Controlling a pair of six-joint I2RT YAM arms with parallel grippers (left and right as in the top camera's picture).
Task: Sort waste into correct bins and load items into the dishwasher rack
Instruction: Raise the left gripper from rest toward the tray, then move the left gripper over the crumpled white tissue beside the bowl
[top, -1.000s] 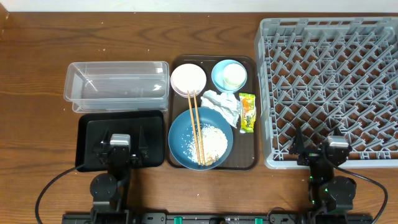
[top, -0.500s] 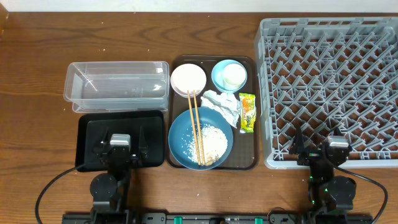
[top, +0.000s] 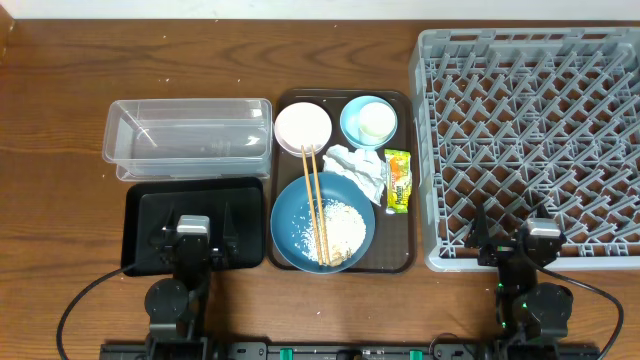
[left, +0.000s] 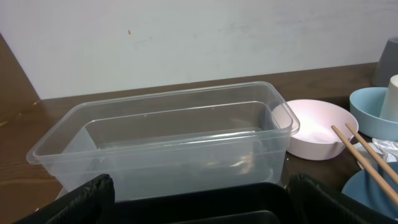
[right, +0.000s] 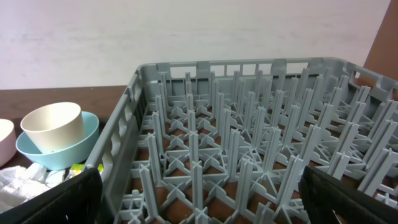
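Left tool (left: 199, 208), right tool (right: 202, 202); two chopsticks (top: 315, 205)

Left claw (top: 194, 238), right claw (top: 538, 240) spread wide

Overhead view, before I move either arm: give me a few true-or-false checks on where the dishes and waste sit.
The chopsticks lie across the dark-blue dish. True.
The white cup sits in the light-blue bowl. True.
The snack wrapper lies in the clear tub. False: the clear tub is empty; the snack wrapper is on the brown tray.
The dishwasher rack holds a bowl. False: nothing is in it.
The left gripper and right gripper are open. True.
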